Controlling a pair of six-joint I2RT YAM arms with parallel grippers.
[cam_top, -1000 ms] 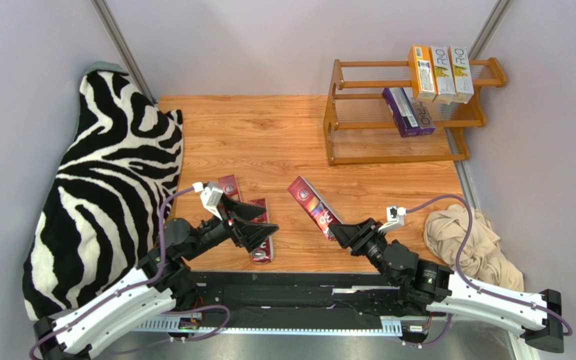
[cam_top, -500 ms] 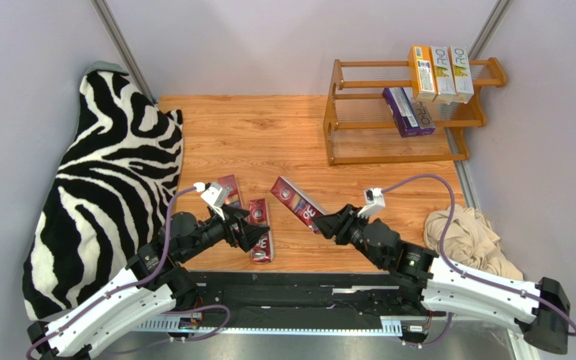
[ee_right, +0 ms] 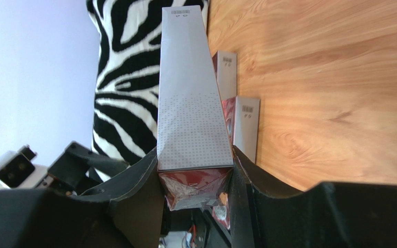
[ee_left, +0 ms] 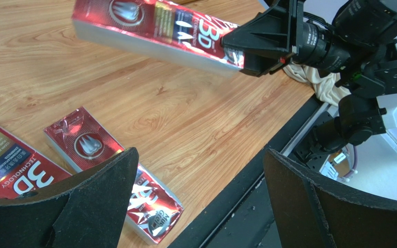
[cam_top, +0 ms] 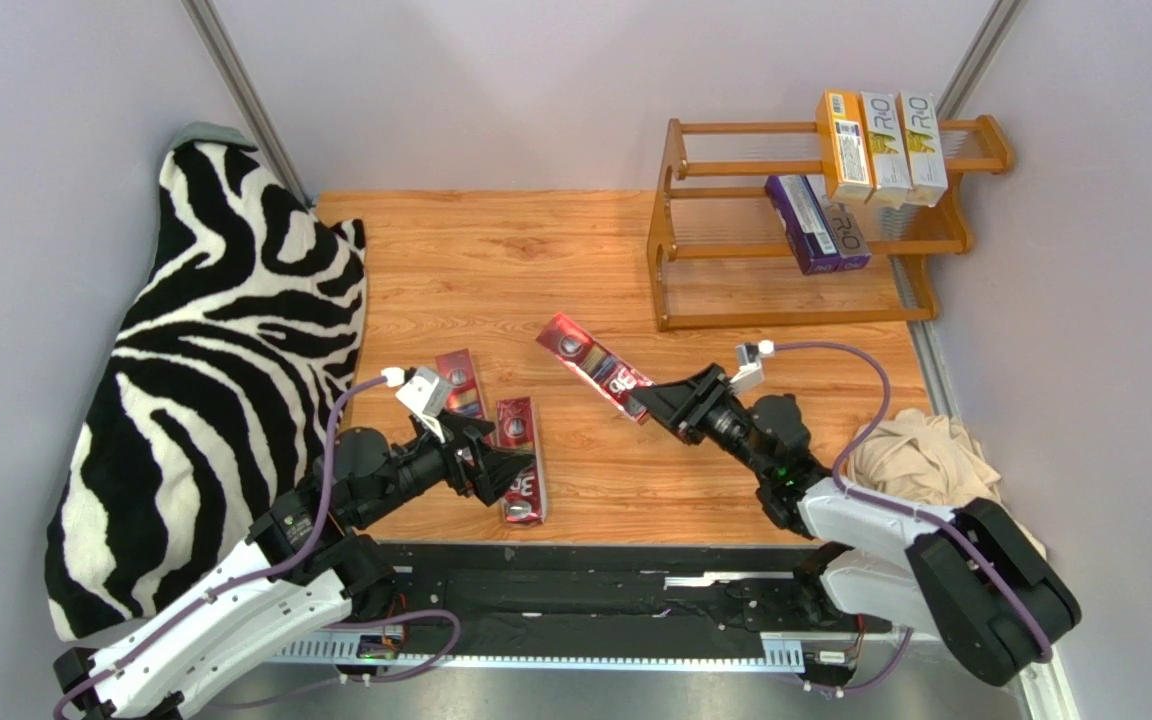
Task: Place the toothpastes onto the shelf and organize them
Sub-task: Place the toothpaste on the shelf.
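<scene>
"Top external view: what did the right gripper (cam_top: 654, 402) have?" asked Lin.

"It was clamped on one end of a red toothpaste carton (cam_top: 585, 357), with its fingers partly open across the narrow sides. The carton pointed away from the arm and seemed lifted above the wooden table (cam_top: 537, 255), near the middle and well apart from the shelf (cam_top: 668, 225). The left gripper (cam_top: 495, 455) was spread as wide as it goes and held nothing. It hovered over a flat red carton (cam_top: 519, 477), with another red carton (cam_top: 461, 378) just beside it, near the front edge."

"How would such a carton handle?"

"I judged it light and rather stiff along its length, but it is thin card — a hard squeeze would dent it. The foil face looked glossy, so maybe slippery. Held at the end, the long body could swing. A grip nearer the middle would be steadier for laying it on the thin rods."

"Any writing?"

"In the left wrist view the held carton carried a big '3D' and a tooth emblem. Another red carton read '3D' and 'TECHNOLOGY'. On the shelf, two of the three upright cartons (cam_top: 883, 147) on the top tier showed 'RO' — two purple cartons (cam_top: 815, 222) sat on the middle tier, their print too small to read."
</scene>
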